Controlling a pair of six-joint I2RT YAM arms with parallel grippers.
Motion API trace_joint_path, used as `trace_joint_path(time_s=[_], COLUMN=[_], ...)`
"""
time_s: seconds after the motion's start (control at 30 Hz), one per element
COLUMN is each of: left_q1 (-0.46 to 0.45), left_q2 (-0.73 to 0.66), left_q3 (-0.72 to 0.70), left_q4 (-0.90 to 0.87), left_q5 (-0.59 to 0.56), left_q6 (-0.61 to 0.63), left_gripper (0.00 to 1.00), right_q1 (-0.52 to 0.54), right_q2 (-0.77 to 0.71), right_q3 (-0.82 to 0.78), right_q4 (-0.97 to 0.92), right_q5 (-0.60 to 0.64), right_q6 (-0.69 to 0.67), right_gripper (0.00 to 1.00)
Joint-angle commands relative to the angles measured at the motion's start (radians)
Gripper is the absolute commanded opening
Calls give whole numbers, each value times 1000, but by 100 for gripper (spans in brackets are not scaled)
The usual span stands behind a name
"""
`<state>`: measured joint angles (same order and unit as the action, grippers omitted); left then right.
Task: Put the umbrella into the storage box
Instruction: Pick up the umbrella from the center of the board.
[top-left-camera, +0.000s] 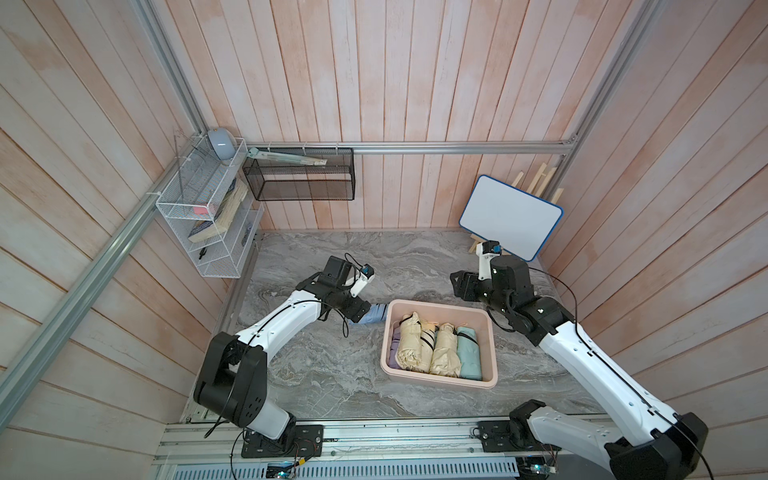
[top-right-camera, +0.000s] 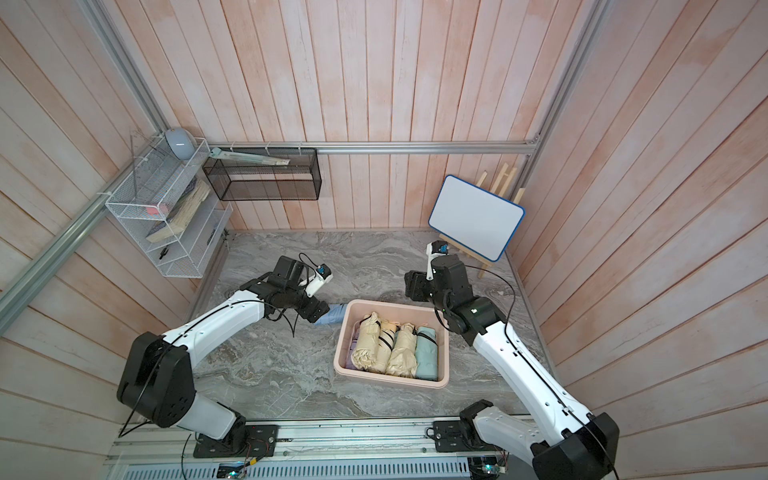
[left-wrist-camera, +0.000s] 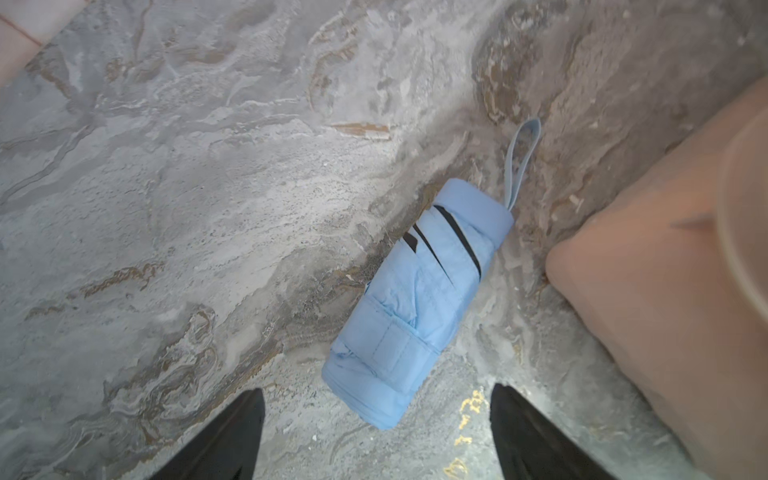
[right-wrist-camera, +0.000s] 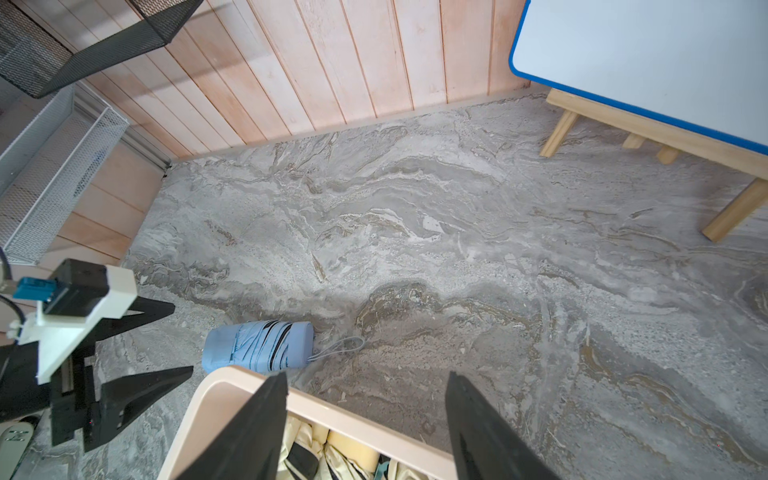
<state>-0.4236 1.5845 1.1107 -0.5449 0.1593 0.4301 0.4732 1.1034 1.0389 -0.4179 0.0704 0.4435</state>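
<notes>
A light blue folded umbrella (top-left-camera: 372, 318) (top-right-camera: 332, 314) (left-wrist-camera: 419, 299) (right-wrist-camera: 259, 345) lies on the marble table, just outside the far left corner of the pale pink storage box (top-left-camera: 440, 305) (top-right-camera: 390, 302) (left-wrist-camera: 648, 291) (right-wrist-camera: 332, 409). Its wrist loop trails away from the far end. My left gripper (top-left-camera: 368, 309) (left-wrist-camera: 377, 390) (right-wrist-camera: 182, 338) is open over the umbrella's near end, fingers on either side and clear of it. Above the box's far rim my right gripper (top-left-camera: 455, 282) (right-wrist-camera: 366, 374) is open and holds nothing. Several folded umbrellas (top-left-camera: 432, 349) lie side by side in the box.
A blue-framed whiteboard (top-left-camera: 511, 216) on a wooden easel stands at the back right, close behind the right arm. A black mesh basket (top-left-camera: 299, 178) and a white wire rack (top-left-camera: 208, 216) hang on the back left walls. Wooden walls enclose the table.
</notes>
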Motion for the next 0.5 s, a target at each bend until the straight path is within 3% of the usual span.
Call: trace_joint_path(time_s=[0.0, 0.3, 0.47], left_q1=[4, 4, 4], left_q2=[67, 237, 294], left_q3=[42, 146, 195], left_q4=[-33, -53, -108], left_q5=[-7, -45, 16], left_q6=[167, 296, 345], left_gripper=[91, 95, 97], right_q1=[-21, -87, -115], right_q2=[17, 52, 61], right_q3=[28, 50, 52], right_q4=[21, 16, 14], right_q5=[12, -49, -73], right_q6=[-10, -26, -26], right_gripper=[66, 66, 66])
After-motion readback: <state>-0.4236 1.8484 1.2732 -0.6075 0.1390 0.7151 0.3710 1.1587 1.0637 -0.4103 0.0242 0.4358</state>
